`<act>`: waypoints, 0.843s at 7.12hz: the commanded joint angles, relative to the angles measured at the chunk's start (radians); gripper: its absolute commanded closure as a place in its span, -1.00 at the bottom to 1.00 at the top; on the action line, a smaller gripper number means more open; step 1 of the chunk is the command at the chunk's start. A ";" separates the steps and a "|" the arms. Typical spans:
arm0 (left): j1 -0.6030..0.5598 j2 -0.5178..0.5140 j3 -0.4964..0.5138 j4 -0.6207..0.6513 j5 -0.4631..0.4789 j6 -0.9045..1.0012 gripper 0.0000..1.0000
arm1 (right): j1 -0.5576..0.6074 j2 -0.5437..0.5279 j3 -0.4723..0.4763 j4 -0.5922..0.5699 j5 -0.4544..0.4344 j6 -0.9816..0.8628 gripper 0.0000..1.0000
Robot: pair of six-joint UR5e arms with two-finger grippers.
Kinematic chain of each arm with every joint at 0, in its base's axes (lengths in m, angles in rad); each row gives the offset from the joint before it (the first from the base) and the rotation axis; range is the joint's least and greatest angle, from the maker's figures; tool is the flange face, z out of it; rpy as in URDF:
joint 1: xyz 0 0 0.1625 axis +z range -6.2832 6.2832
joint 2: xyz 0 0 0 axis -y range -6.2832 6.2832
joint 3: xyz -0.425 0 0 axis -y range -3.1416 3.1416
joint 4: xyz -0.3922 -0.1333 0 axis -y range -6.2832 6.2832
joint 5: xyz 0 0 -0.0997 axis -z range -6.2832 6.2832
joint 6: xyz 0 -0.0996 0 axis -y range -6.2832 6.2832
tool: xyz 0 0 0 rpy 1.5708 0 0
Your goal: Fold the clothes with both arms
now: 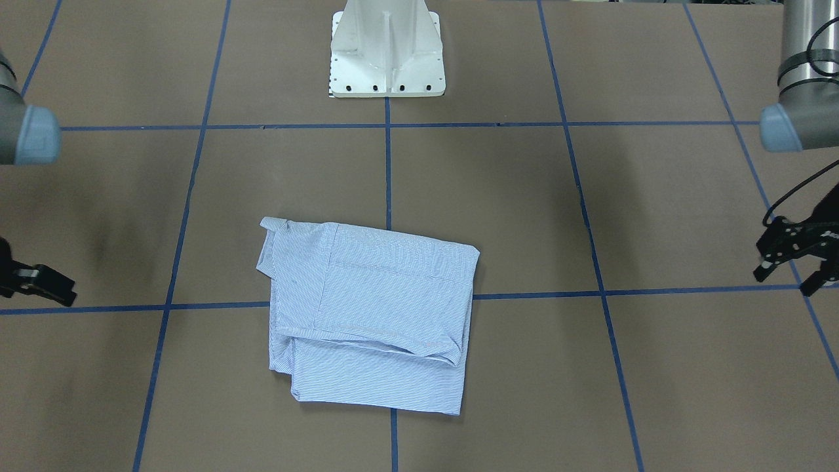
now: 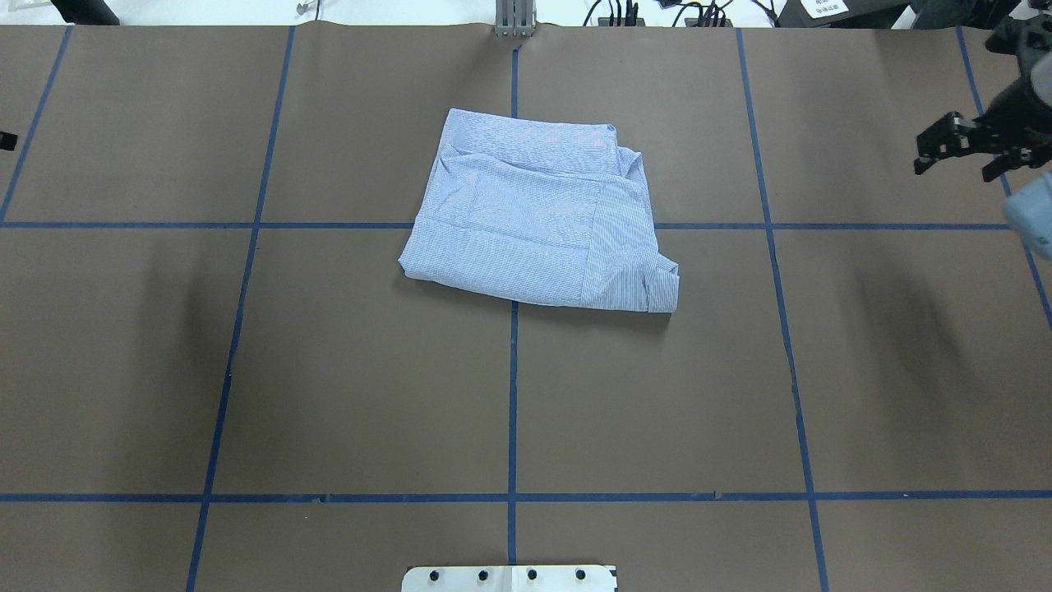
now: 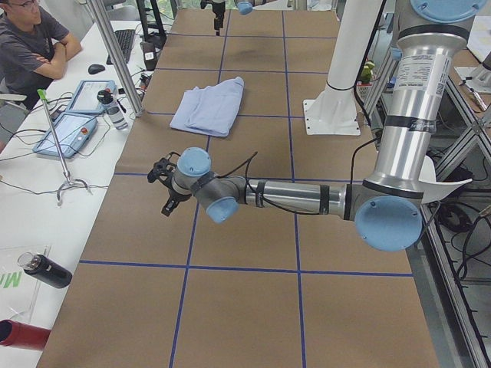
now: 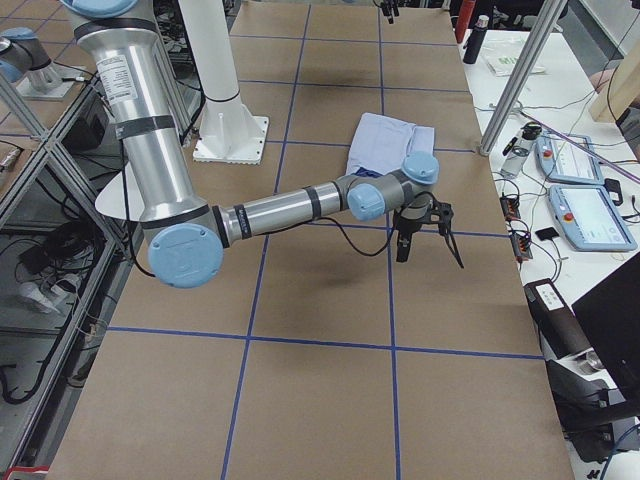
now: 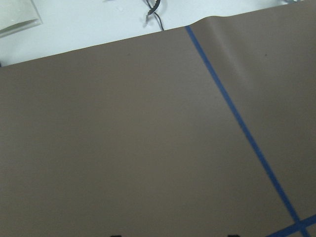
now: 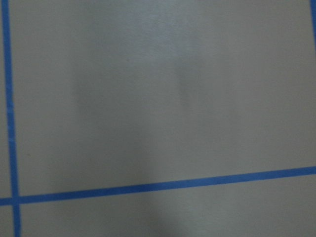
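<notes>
Your left gripper (image 1: 784, 282) hangs far out to the robot's left of the white pedestal base (image 1: 387, 59), above the brown-papered bench (image 2: 329, 370). Its jaws are spread with nothing between them. The left arm (image 3: 291, 197) behind it stretches low and level, away from the pedestal base. Its wrist camera gives you bare paper, two crossing blue tape lines (image 5: 237, 123), and the paper's edge on the side farthest from the pedestal base, with a white tabletop (image 5: 74, 24) beyond.

The pinstriped shirt (image 2: 526, 222) lies folded into a rough rectangle straight out in front of the pedestal base and well apart from it. It straddles the centre tape line (image 2: 513, 395) that runs out from the base's middle. Its long axis runs across the bench, side to side as seen from the pedestal base, skewed a little against the tape grid. The long edge facing the pedestal base is a clean fold. On the edge turned away from the base, the lower layer sticks out past the upper one. A banded tab (image 2: 664, 288) sits at the corner nearest the base on the robot's right; I cannot tell whether it is cuff or collar. Bare paper shows on every side of the shirt, widest to its left and right and narrower beyond it.

Your right gripper (image 2: 952, 173) hangs far out to the robot's right of the pedestal base, jaws spread and holding nothing. The right arm (image 4: 280, 210) carrying it is stretched low. Its wrist view is blurred and shows only paper and crossing tape.
</notes>
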 commanded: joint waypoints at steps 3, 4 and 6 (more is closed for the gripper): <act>-0.169 0.104 0.011 0.057 -0.107 0.299 -0.91 | 0.117 -0.211 0.084 0.023 0.048 -0.299 -1.00; -0.172 0.105 0.012 0.078 -0.105 0.337 -0.97 | 0.117 -0.259 0.128 0.029 0.051 -0.299 -1.00; -0.199 0.101 0.008 0.149 -0.105 0.342 -0.97 | 0.117 -0.315 0.205 0.029 0.051 -0.298 -1.00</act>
